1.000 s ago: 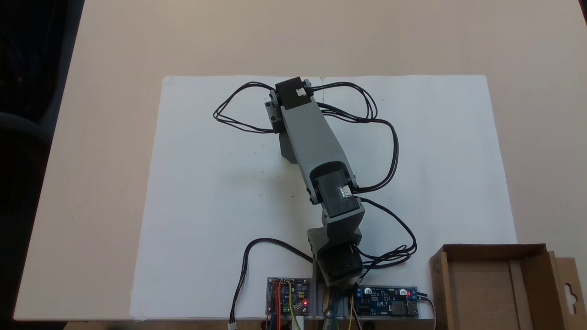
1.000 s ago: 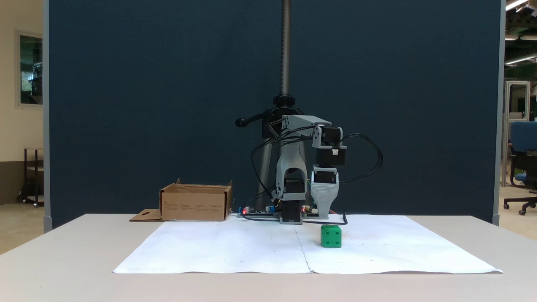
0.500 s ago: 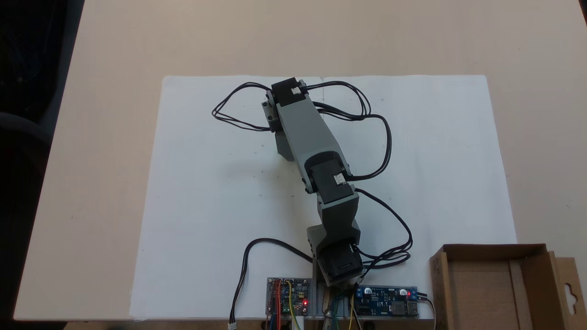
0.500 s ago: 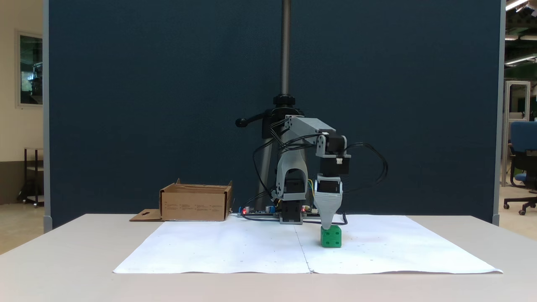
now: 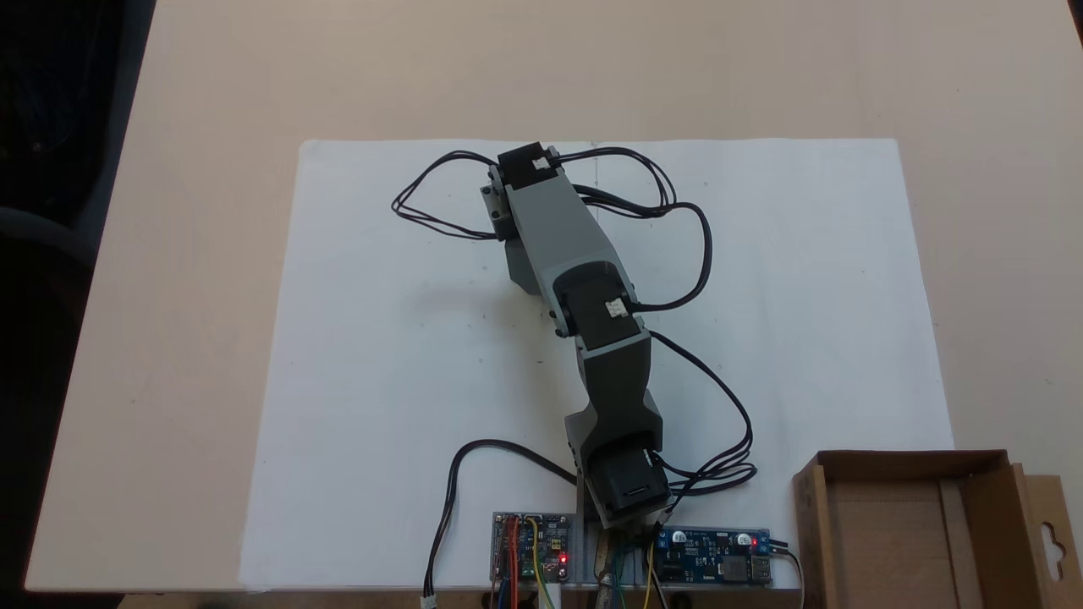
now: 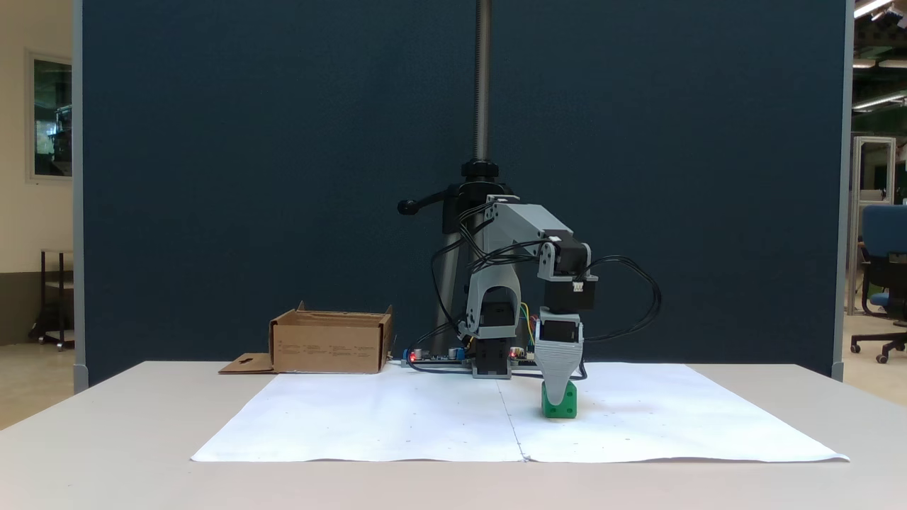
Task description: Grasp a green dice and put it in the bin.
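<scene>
Green dice [image 6: 560, 404] is overlapped from above by the pincer [image 6: 558, 388] on the white sheet [image 6: 425, 418]; whether the pincer is clamped cannot be told.

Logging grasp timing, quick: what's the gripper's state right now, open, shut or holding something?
Gripper: down over the green dice, one jaw hiding the other, so open or shut cannot be told.
</scene>
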You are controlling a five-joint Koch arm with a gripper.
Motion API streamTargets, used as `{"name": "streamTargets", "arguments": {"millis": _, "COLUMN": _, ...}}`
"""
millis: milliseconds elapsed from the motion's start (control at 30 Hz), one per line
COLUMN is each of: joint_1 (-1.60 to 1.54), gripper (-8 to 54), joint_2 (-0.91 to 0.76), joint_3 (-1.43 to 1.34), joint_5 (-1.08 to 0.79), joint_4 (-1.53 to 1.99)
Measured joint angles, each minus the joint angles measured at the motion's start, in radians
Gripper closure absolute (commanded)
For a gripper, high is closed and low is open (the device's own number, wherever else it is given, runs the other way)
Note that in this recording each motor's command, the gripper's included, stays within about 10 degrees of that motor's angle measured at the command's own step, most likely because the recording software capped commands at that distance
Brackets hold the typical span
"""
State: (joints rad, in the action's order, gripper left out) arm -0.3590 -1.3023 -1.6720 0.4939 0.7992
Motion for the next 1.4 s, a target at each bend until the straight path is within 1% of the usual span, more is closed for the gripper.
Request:
{"name": "streamTargets", "arguments": {"millis": 633, "joint_1": -0.017, "gripper": 1.7, "joint_2": 0.074, "joint_3": 0.025, "joint_5": 0.000, "joint_4": -0.043}}
{"name": "streamTargets", "arguments": {"millis": 733, "joint_1": -0.017, "gripper": 3.6, "joint_2": 0.092, "joint_3": 0.023, "joint_5": 0.000, "joint_4": -0.043}}
{"name": "streamTargets", "arguments": {"millis": 900, "joint_1": -0.020, "gripper": 5.0, "joint_2": 0.094, "joint_3": 0.023, "joint_5": 0.000, "joint_4": -0.043}}
{"name": "streamTargets", "arguments": {"millis": 1400, "joint_1": 0.006, "gripper": 5.0, "joint_2": 0.101, "joint_3": 0.025, "joint_5": 0.000, "joint_4": -0.043}}
